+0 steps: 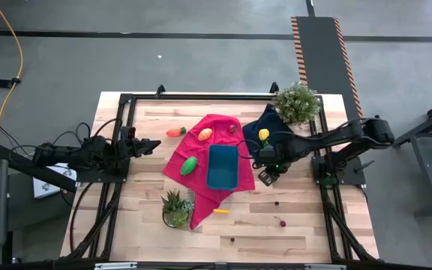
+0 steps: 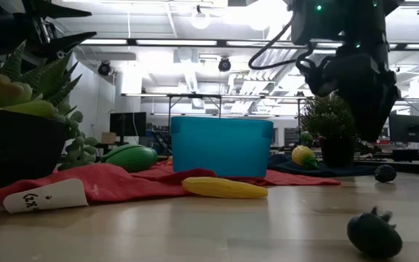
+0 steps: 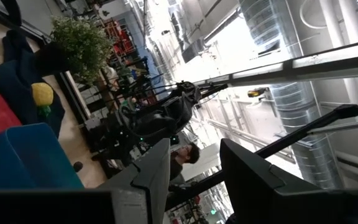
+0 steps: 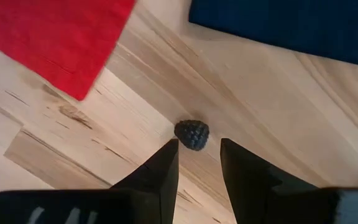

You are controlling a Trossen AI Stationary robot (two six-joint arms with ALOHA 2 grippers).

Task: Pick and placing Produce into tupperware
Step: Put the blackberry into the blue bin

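Right gripper (image 4: 196, 163) nearest: fingers narrowly parted, empty, hovering over a small dark knobbly berry (image 4: 192, 134) on bare matte wood between the red cloth (image 4: 55, 37) and navy cloth (image 4: 291, 25). Task looks barely begun: teal tupperware (image 1: 222, 166), smooth rigid rounded tub on the soft red cloth, looks empty from above, with glossy plastic produce scattered around it – yellow corn (image 1: 221, 211), green piece (image 1: 189, 166), orange piece (image 1: 205, 134), carrot (image 1: 175, 132), yellow pineapple (image 1: 263, 135). Left gripper (image 1: 153, 144) waits at the left edge, fingers apart, empty
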